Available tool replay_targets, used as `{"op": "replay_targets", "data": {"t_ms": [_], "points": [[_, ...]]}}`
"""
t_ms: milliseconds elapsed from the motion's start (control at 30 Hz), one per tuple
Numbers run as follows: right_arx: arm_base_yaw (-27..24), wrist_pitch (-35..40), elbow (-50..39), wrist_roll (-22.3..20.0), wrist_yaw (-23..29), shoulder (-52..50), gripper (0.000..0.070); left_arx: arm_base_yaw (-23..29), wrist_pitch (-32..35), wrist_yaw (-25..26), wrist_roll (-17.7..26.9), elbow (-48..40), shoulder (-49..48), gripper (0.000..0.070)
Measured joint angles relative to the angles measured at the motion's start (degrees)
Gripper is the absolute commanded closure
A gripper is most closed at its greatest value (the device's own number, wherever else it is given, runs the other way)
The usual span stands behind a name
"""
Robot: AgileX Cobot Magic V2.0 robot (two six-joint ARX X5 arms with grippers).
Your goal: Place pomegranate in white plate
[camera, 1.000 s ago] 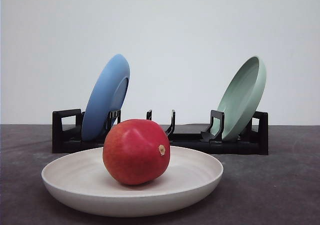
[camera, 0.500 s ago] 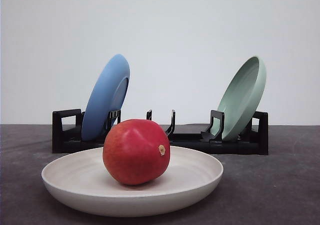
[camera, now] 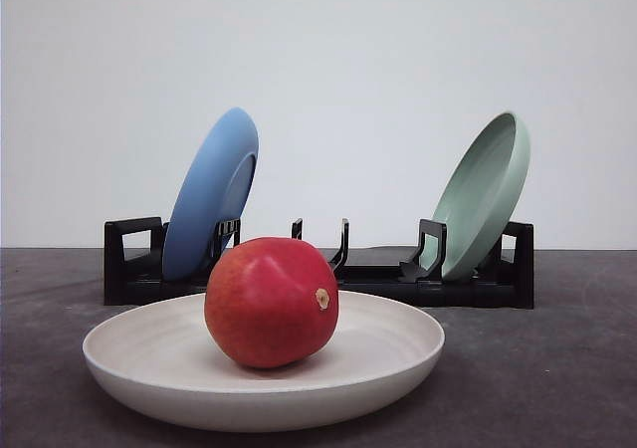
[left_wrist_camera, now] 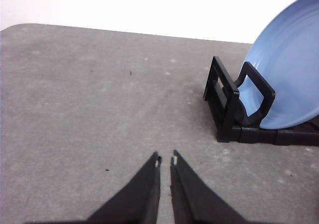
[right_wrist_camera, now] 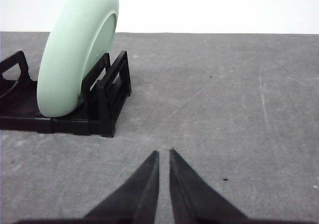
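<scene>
On white plate (camera: 129, 353), front of desk (camera: 557, 368): pomegranate (camera: 271, 302) resting inside, tan nub facing right. Behind: black rack (camera: 378, 281) holding blue plate (camera: 211, 191) at left end, pale green plate (camera: 483, 194) at right end, both tilted. Left gripper (left_wrist_camera: 165, 160) and right gripper (right_wrist_camera: 164, 153): jaws nearly closed, narrow slit, holding nothing, over bare desk. No legible writing.

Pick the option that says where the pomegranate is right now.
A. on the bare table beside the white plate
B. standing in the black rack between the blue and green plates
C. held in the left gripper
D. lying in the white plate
D: in the front view the pomegranate lies inside the white plate, in front of the black rack, with no gripper on it.
</scene>
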Motion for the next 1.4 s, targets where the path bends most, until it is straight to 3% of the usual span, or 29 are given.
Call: {"op": "replay_targets", "data": {"t_ms": [1400], "points": [[0.00,0.02,0.00,0.00,0.00,-0.01,0.0667,0.00,0.00,0.00,0.00,0.00,0.00,0.0684]]}}
